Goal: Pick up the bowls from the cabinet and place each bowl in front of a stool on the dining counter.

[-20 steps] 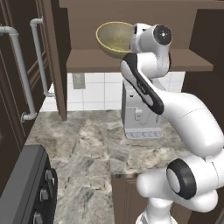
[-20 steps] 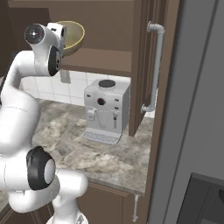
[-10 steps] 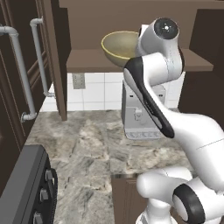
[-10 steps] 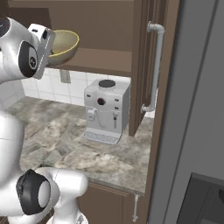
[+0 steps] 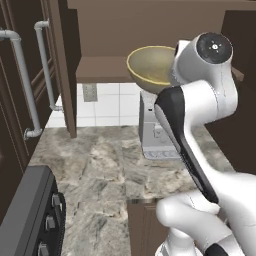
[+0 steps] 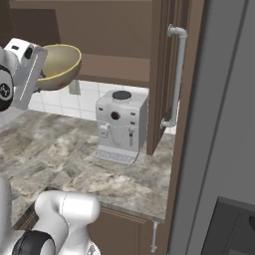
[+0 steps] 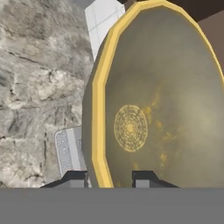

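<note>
Your olive bowl [image 7: 153, 113] hangs clear of the cabinet [image 5: 107, 67] shelf, its yellow rim pinched in the nearly closed claw [image 7: 111, 178]. You're mid-carry; next, turn toward the dining counter. Mind the coffee machine [image 6: 121, 125] on the worktop [image 6: 64, 164] below and the open door [image 6: 164, 74].

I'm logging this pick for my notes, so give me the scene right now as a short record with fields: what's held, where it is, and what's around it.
held item: round pale olive-beige bowl with yellowish rim
claw: shut on the bowl's rim, one finger on each side of the wall
bowl position: in the air, in front of the dark brown wooden wall cabinet, tilted
below: white coffee machine on the grey-beige marbled worktop
cabinet door: open, with long grey tubular handle
</note>
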Motion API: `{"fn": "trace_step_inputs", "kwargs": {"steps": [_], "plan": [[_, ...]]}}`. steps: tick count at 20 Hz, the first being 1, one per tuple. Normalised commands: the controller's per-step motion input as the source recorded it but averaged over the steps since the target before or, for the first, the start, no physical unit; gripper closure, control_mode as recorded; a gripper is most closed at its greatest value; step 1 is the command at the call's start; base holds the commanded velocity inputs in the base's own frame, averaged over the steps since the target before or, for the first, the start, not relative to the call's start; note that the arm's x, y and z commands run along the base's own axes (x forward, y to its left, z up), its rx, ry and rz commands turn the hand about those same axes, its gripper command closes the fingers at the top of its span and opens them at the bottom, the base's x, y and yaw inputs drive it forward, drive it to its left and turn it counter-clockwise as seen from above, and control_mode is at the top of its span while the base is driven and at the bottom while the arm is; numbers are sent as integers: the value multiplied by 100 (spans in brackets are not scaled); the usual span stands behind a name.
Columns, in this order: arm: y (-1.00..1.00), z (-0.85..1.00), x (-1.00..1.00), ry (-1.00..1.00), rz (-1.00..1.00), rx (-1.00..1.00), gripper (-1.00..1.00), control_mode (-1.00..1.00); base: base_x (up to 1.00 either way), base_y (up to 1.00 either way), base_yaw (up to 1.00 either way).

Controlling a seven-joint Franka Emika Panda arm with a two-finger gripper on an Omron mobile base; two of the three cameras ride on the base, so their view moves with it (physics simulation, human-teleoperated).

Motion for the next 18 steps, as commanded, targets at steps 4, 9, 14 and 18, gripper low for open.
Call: {"fn": "trace_step_inputs", "kwargs": {"steps": [4,9,14,18], "plan": [[-26,-34,-100,0,0,0,100,-100,0,0,0],[-58,-32,-90,0,-2,0,100,-100,0,0,0],[-53,-54,-62,4,-5,-1,100,-100,0,0,0],[-15,-56,-21,12,0,1,100,-100,0,0,0]]}}
